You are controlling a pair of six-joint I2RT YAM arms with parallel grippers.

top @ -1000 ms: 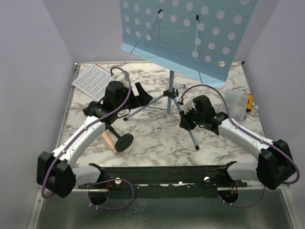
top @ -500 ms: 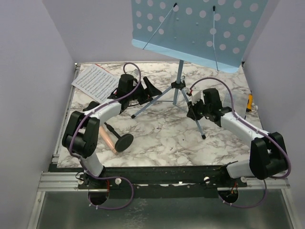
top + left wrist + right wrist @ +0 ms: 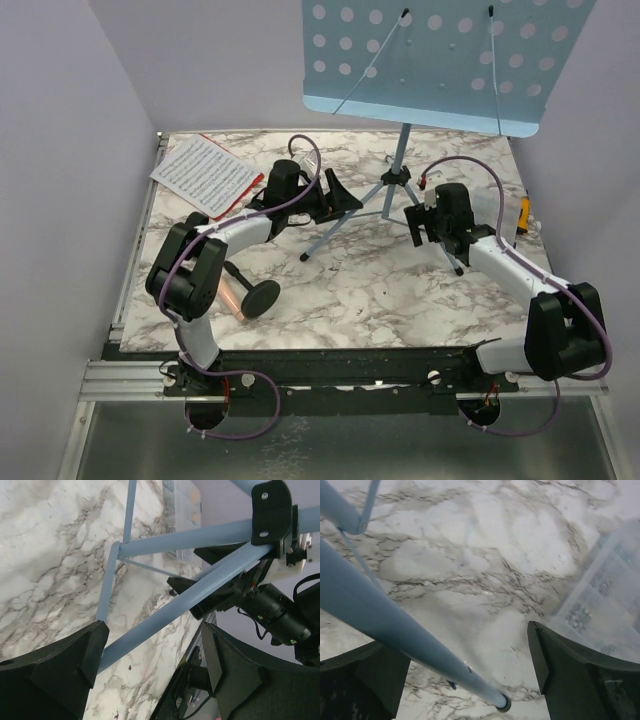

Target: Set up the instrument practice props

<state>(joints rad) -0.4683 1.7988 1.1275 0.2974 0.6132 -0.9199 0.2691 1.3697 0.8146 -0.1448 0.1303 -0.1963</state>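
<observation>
The light blue perforated music stand (image 3: 440, 60) stands on tripod legs at the back right. My left gripper (image 3: 338, 196) is open around its left leg (image 3: 190, 597), which rests against one finger (image 3: 75, 665). My right gripper (image 3: 440, 238) is open around the right leg (image 3: 395, 625), whose capped tip touches the table. White sheet music (image 3: 200, 168) lies at the back left on a red sheet (image 3: 240, 195). The pinkish microphone (image 3: 231, 298) lies on its side, its black round base (image 3: 260, 297) beside it.
A clear box (image 3: 495, 212) sits at the right edge, also in the right wrist view (image 3: 610, 595), with a small yellow object (image 3: 524, 213) beside it. Grey walls close in the marble table (image 3: 340, 290) on three sides.
The music stand has slid to the right and toward the back, with both arms following it. My right gripper's jaws have spread apart from the leg.
</observation>
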